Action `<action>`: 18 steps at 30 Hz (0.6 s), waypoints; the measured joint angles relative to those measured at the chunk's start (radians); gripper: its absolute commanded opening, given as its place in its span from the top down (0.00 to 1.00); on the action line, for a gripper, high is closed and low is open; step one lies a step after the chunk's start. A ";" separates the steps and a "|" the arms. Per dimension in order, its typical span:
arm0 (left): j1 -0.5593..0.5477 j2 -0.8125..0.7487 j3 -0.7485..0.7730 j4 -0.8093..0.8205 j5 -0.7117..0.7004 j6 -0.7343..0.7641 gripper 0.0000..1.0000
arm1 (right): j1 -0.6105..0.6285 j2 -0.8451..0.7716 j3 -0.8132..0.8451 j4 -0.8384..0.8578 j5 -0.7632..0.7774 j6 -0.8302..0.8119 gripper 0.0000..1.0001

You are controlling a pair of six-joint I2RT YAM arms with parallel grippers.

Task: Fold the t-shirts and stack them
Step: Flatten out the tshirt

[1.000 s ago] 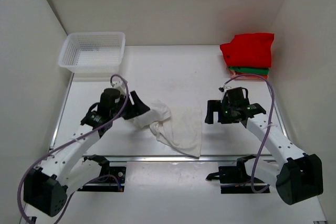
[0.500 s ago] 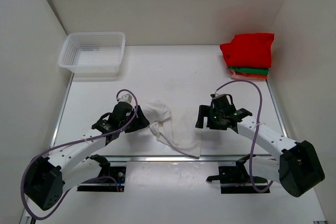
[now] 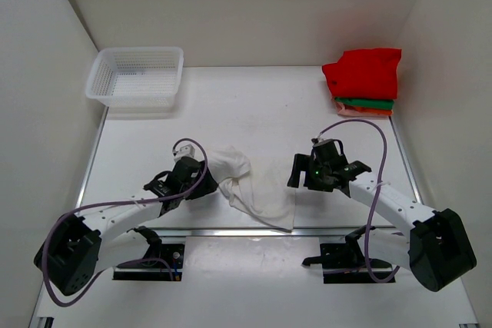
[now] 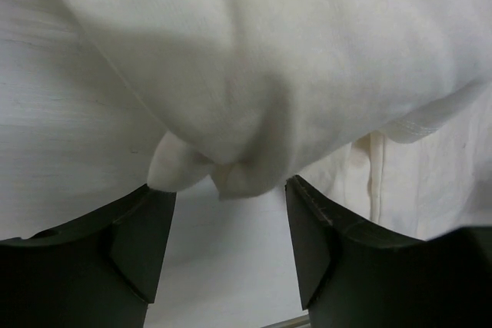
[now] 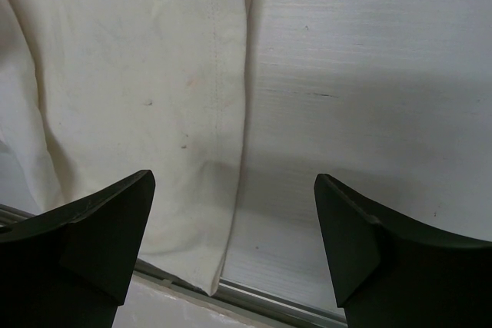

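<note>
The cream shirt (image 3: 260,187) lies crumpled on the table (image 3: 261,109) near its front edge, between the two arms, with its left part bunched up and its right part spread flatter. The left gripper (image 3: 204,185) sits low at the bunched left edge of the shirt. In the left wrist view its fingers (image 4: 142,236) stand apart, and a hanging fold of the cloth (image 4: 307,51) dips to just between their tips; neither finger visibly presses on the fold, so the left gripper (image 4: 231,224) is open. The right gripper (image 3: 295,173) sits at the right edge of the shirt. In the right wrist view its fingers (image 5: 100,228) are spread wide above the table, and the hemmed edge of the shirt (image 5: 123,74) runs between them; the right gripper (image 5: 231,243) is open and holds nothing. At the far right corner, a folded stack holds the red shirt (image 3: 364,72) on top, the green shirt (image 3: 369,103) under it and the pink shirt (image 3: 360,111) at the bottom. A white basket (image 3: 132,96) stands at the far left corner, well apart from both arms.
</note>
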 measured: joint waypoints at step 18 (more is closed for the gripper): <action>-0.042 0.034 0.017 0.097 -0.095 -0.107 1.00 | -0.015 -0.003 -0.016 0.025 -0.022 0.002 0.21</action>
